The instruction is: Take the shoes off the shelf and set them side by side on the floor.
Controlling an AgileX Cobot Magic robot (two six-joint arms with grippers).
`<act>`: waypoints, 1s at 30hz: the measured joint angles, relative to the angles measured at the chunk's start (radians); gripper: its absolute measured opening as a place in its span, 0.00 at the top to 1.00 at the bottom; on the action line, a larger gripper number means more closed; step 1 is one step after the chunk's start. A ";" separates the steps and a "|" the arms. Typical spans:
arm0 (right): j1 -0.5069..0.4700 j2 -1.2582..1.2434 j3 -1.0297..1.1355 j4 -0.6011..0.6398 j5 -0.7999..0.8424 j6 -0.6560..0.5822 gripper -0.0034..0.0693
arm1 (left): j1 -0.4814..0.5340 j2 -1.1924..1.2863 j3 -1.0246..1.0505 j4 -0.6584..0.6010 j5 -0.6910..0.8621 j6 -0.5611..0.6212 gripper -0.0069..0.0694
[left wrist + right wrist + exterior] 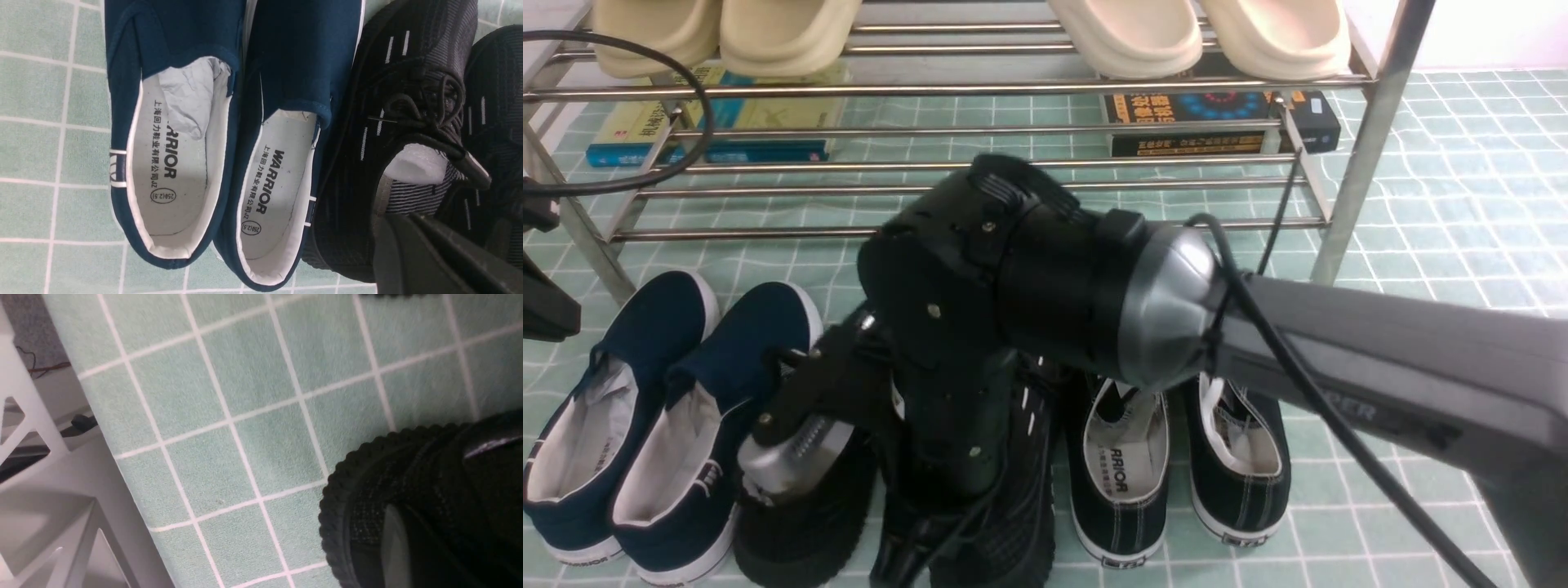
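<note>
Your shoes (367, 122) are already off the shelf (980, 88); they sit together on the floor (1405, 204) just in front of its lowest bar, toes toward the shelf; the right arm hides much of the pair. The right gripper (408, 547) is down at a heel, the end away from the shelf; whether its jaws pinch the collar or merely rest there, you cannot tell. The left gripper (433, 261) hangs near that same end, jaws closed and seemingly empty. Expect light shoes; the knit upper looks soft and likely to buckle, the thick sole stiff; take hold at the heel collar or sole edge, clear of the laces.
</note>
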 joint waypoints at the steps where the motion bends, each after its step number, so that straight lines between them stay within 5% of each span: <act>1: 0.000 0.000 0.004 0.000 -0.002 0.015 0.83 | 0.000 0.000 0.000 0.000 0.000 0.000 0.86; 3: 0.000 0.000 0.005 -0.001 -0.002 0.035 0.77 | 0.000 0.000 0.000 0.000 0.000 0.000 0.86; 7: 0.000 -0.016 0.006 -0.024 -0.005 0.107 0.47 | 0.000 0.000 0.000 0.000 0.000 0.000 0.86; 14: 0.000 -0.183 0.007 -0.117 0.000 0.177 0.28 | 0.000 0.000 0.000 0.000 0.000 0.000 0.86; 17: 0.000 -0.266 0.009 -0.157 0.007 0.232 0.33 | 0.000 0.000 0.000 0.000 0.000 0.000 0.86; 21: 0.000 -0.340 0.050 -0.169 0.010 0.288 0.53 | -0.002 0.000 0.005 0.000 0.000 0.000 0.86; 22: -0.001 -0.371 0.103 -0.171 0.010 0.314 0.72 | -0.017 0.000 0.029 0.001 -0.008 0.000 0.86; 25: -0.005 -0.383 0.186 -0.171 0.011 0.355 0.92 | -0.064 0.000 0.076 0.001 -0.027 0.000 0.86; 30: -0.012 -0.341 0.355 -0.179 -0.070 0.422 0.97 | -0.192 0.000 0.152 0.008 -0.093 -0.013 0.86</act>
